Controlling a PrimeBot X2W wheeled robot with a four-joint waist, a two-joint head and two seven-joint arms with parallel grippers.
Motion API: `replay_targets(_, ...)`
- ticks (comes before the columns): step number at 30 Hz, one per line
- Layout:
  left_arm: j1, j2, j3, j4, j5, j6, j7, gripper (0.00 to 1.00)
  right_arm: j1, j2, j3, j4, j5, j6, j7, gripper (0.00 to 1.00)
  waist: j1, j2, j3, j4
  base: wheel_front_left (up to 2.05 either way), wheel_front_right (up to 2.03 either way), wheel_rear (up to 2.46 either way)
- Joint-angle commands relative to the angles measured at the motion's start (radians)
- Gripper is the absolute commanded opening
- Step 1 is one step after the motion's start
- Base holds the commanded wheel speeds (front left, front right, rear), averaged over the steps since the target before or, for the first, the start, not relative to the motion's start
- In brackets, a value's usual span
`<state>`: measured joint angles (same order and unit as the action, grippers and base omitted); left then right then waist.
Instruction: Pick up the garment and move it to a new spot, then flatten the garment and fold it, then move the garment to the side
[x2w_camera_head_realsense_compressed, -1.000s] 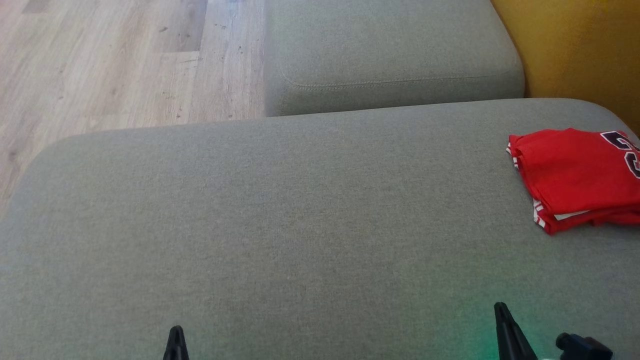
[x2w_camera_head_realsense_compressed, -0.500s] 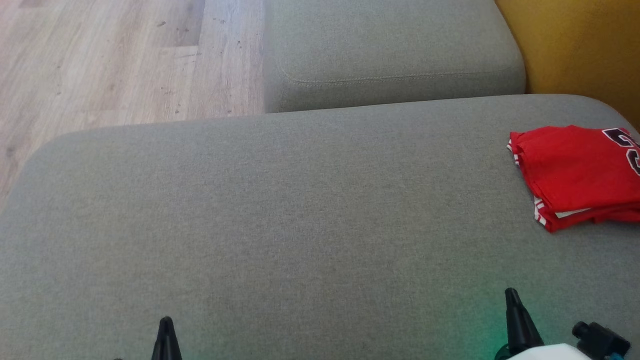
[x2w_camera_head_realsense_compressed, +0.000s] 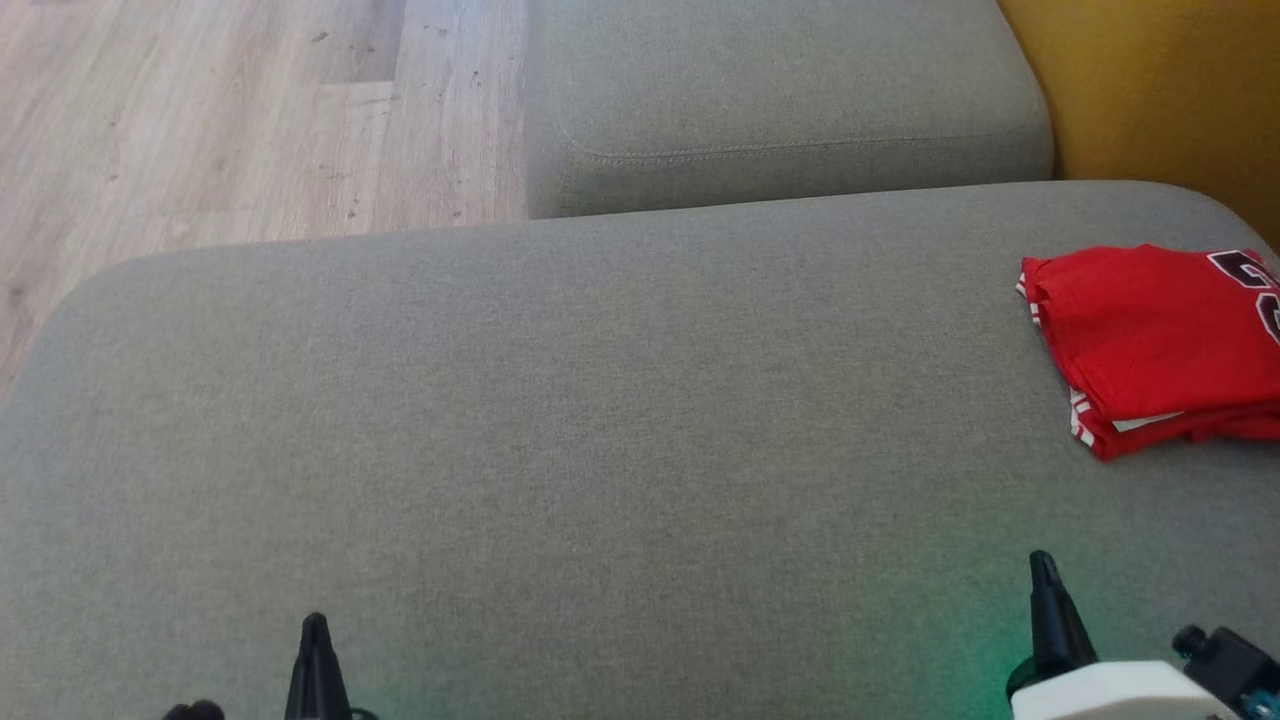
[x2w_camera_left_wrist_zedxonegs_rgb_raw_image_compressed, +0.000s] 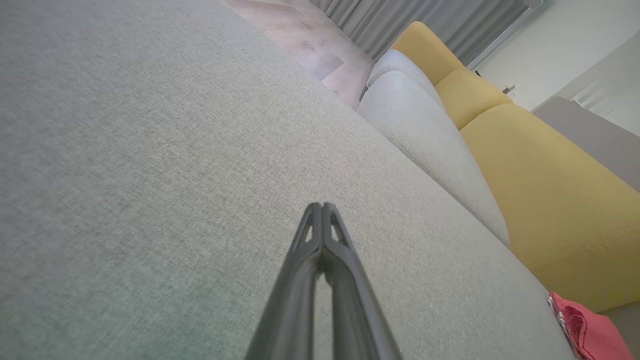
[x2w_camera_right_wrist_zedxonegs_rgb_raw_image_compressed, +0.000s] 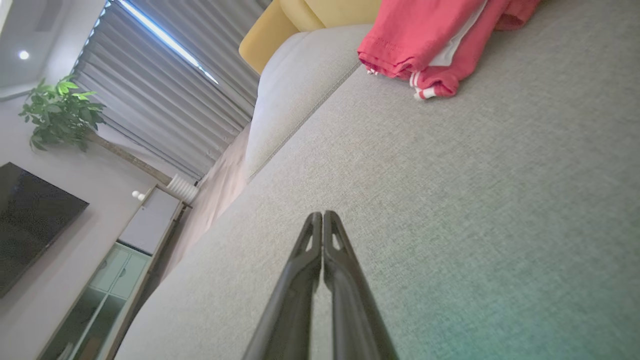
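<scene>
Grey cushion (x2w_camera_head_realsense_compressed: 600, 450) bears a red garment (x2w_camera_head_realsense_compressed: 1150, 340), apparently folded.

1. The garment (x2w_camera_head_realsense_compressed: 1150, 340) runs off the right edge of my head view; its dark numeral (x2w_camera_head_realsense_compressed: 1252, 277) is cut and unreadable
2. My left wrist view catches only a corner of it, at the bottom right edge
3. The head view's bottom edge cuts my left jaws down to their dark tip, and my right jaws show their dark tip and part of the white housing
4. In my right wrist view the dark screen (x2w_camera_right_wrist_zedxonegs_rgb_raw_image_compressed: 30, 225) is cut by the left edge
</scene>
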<state>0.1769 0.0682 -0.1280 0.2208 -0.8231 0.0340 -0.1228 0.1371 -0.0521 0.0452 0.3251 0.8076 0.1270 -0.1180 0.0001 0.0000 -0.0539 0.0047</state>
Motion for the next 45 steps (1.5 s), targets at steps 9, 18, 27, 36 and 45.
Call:
replay_targets(9,-0.087,0.014,0.048,-0.019,-0.136,-0.028,0.033,0.00,-0.081,-0.022,-0.015,-0.042,0.141,0.002,0.032,0.00,-0.0001,0.0000,0.009,-0.001,0.00,0.00,0.00)
replay_targets(18,-0.116,0.014,0.070,-0.013,-0.241,-0.049,0.058,0.00,-0.106,-0.023,-0.030,-0.048,0.247,0.002,0.057,0.00,-0.0001,0.0000,0.016,-0.001,0.00,0.00,0.00)
replay_targets(27,-0.143,0.014,0.090,-0.007,-0.334,-0.068,0.081,0.00,-0.127,-0.024,-0.044,-0.054,0.340,0.002,0.080,0.00,-0.0001,0.0000,0.023,-0.002,0.00,0.00,0.00)
replay_targets(36,-0.172,0.014,0.114,-0.001,-0.437,-0.088,0.107,0.00,-0.152,-0.024,-0.061,-0.060,0.445,0.003,0.106,0.00,-0.0001,0.0000,0.030,-0.002,0.00,0.00,0.00)
replay_targets(45,-0.202,0.013,0.137,0.005,-0.541,-0.109,0.133,0.00,-0.176,-0.024,-0.078,-0.066,0.550,0.003,0.132,0.00,-0.0001,0.0000,0.037,-0.003,0.00,0.00,0.00)
